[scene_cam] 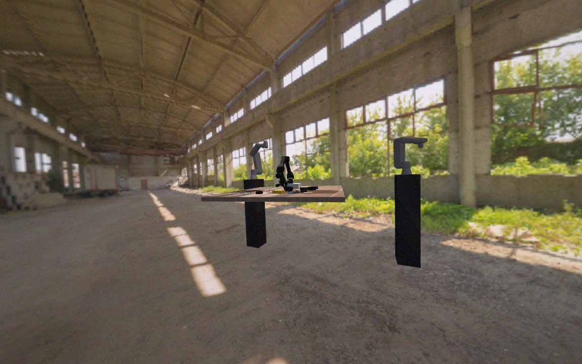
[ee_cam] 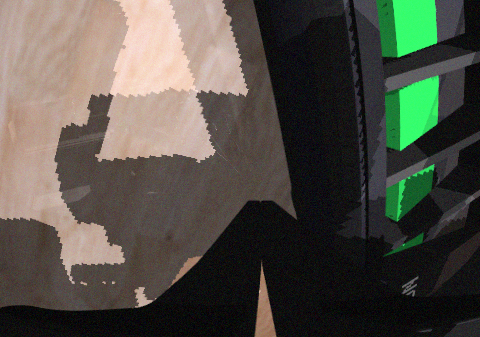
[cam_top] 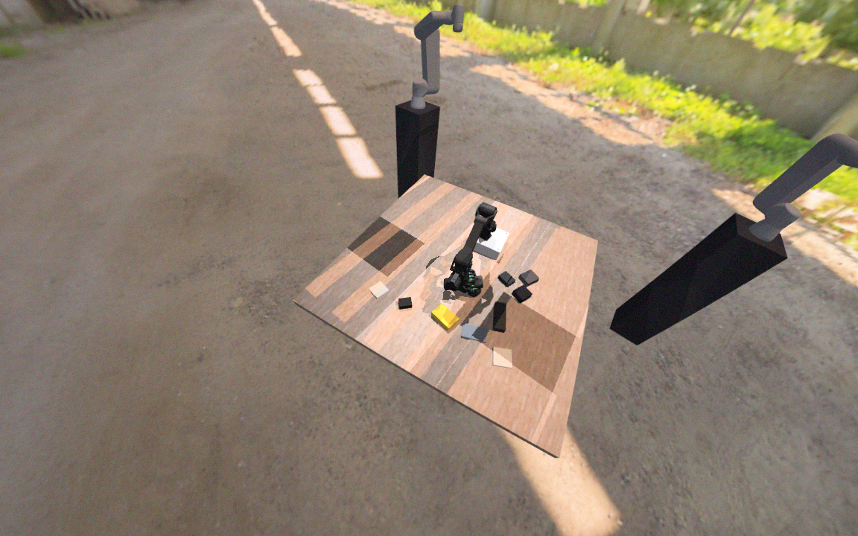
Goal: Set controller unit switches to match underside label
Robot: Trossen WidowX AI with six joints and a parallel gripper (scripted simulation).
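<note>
The dark grey controller unit [cam_top: 472, 282] [ee_cam: 320, 102] stands at the foot of the arm's reach in the top view and fills the right of the wrist view. Green rocker ends show in a column there, such as the top one [ee_cam: 414, 19] and the one below it [ee_cam: 417, 112]; lower ones are partly covered or shaded. The switch numbers and full settings cannot be read, and the underside label is hidden. My gripper [ee_cam: 259, 212] is shut and empty. Its dark tips show beside the unit's side wall in the wrist view; whether they touch it is unclear.
On the bench [cam_top: 485, 393] are a yellow block [cam_top: 445, 316], a blue-grey plate [cam_top: 473, 332], a long black block [cam_top: 499, 316], a cream tile [cam_top: 502, 357], a pale tile [cam_top: 378, 289], a small black block [cam_top: 404, 303], three dark blocks right of the unit, and a white box [cam_top: 492, 244] behind.
</note>
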